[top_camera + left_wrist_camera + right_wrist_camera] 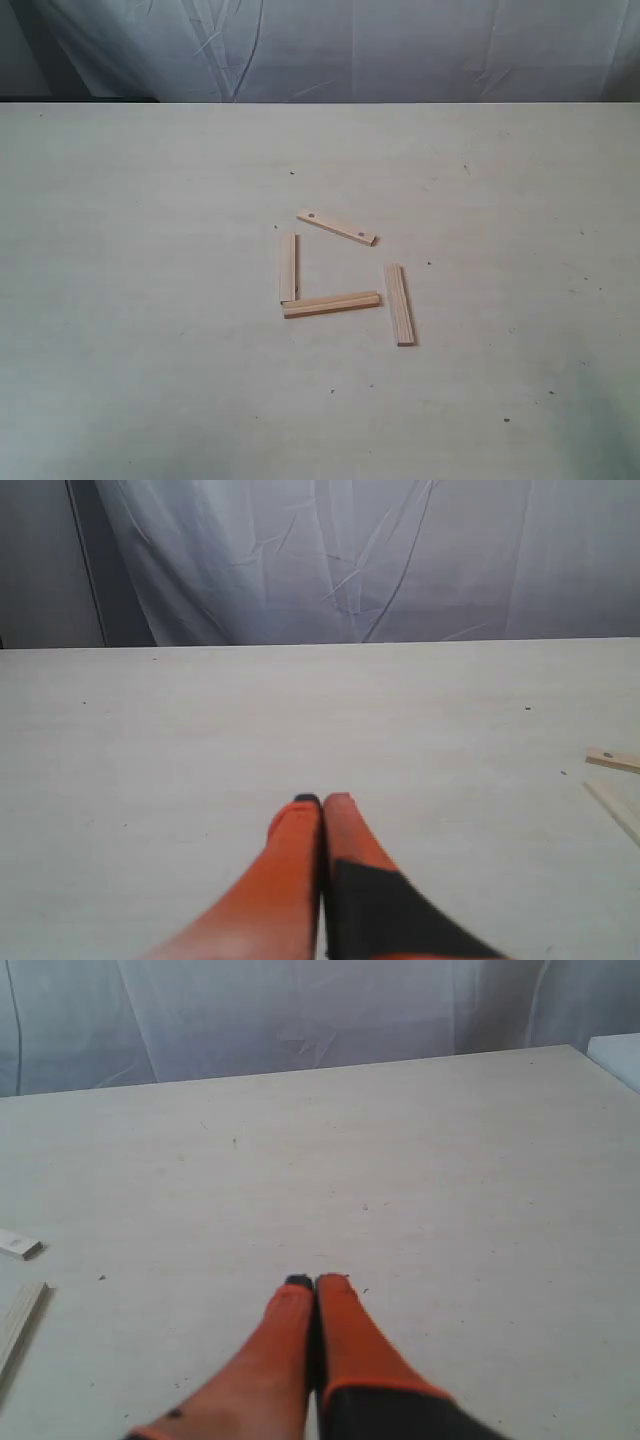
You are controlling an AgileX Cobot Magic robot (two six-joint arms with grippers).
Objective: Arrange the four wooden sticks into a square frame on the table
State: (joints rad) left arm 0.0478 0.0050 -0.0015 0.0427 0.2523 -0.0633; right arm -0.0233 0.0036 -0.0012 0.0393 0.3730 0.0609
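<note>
The four wooden sticks are laid mid-frame on the table as a loose, gapped outline: holed stick slanted on top, left stick and right stick near-vertical, bottom stick nearly horizontal. The left gripper and the right gripper are pressed closed, empty.

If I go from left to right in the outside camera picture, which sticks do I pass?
First the upright stick → stick with two holes → slanted stick. The flat stick below stretches across the middle, so it has no clear turn.
</note>
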